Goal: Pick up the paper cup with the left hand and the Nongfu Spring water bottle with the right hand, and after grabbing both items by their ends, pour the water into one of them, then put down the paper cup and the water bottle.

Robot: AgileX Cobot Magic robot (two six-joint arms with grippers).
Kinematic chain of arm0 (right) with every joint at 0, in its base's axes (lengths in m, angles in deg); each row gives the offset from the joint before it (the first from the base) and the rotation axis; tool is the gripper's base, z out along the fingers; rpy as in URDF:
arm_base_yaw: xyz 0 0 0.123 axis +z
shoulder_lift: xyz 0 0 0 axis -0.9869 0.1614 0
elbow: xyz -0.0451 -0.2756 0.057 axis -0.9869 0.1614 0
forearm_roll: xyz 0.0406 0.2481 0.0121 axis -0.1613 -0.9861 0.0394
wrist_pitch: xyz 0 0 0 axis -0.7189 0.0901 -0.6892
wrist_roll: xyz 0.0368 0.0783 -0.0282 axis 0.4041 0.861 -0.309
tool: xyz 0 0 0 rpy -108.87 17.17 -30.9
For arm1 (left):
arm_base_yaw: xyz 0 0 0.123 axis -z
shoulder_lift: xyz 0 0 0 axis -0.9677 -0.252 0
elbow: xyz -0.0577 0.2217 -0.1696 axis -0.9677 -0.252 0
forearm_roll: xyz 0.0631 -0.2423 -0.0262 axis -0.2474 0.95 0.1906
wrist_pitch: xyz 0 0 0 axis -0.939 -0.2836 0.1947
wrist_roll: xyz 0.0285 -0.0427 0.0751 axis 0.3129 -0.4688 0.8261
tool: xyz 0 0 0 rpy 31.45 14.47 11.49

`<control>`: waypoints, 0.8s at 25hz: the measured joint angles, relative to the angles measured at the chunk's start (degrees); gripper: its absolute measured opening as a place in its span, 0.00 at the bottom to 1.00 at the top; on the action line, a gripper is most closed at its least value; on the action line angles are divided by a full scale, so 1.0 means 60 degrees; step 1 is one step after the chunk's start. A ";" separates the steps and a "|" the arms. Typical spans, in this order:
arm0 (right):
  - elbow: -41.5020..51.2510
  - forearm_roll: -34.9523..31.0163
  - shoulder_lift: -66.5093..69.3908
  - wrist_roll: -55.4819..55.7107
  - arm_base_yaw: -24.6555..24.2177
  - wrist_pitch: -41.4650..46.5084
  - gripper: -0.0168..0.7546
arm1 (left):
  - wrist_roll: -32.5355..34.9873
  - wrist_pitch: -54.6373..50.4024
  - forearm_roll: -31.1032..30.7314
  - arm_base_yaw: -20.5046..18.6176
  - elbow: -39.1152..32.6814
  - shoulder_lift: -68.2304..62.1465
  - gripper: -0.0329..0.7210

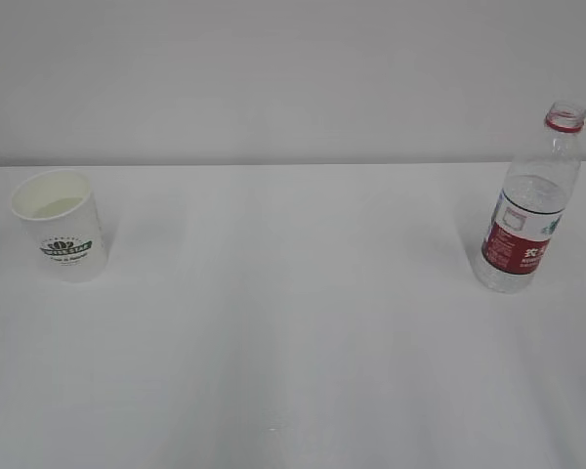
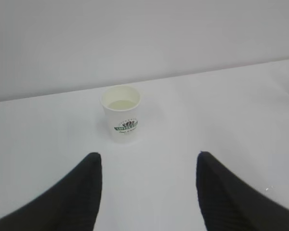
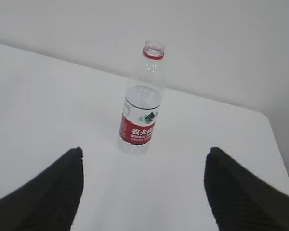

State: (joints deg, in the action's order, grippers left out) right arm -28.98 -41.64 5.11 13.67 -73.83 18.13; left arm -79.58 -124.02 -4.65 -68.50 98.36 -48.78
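Paper cup (image 1: 58, 226): upright, far left of white desk (image 1: 293, 371). Nongfu Spring water bottle (image 1: 530, 205): upright, uncapped, far right. Left tool (image 2: 147, 166): fingers apart, short of cup. Right tool (image 3: 143, 161): fingers apart, short of bottle.

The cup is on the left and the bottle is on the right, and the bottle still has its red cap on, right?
Not quite. The bottle has no cap: its mouth is open, with only a red ring around the neck, as the right wrist view shows. The cup is on the left and the bottle on the right.
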 joint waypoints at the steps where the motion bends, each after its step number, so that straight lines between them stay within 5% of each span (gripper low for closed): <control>1: -0.0090 -0.0212 -0.0140 -0.0131 0.0000 0.0301 0.78 | 0.0000 -0.0151 0.0058 0.0000 0.0020 0.0000 0.65; 20: -0.1185 -0.0938 -0.1630 -0.0156 0.0000 0.5372 0.78 | 0.0000 -0.2387 0.0068 0.0000 0.0134 0.0705 0.64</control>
State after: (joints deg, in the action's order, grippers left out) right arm -36.09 -47.27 -4.67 12.74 -73.83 50.37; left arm -79.58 -138.34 -4.24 -68.50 99.17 -44.55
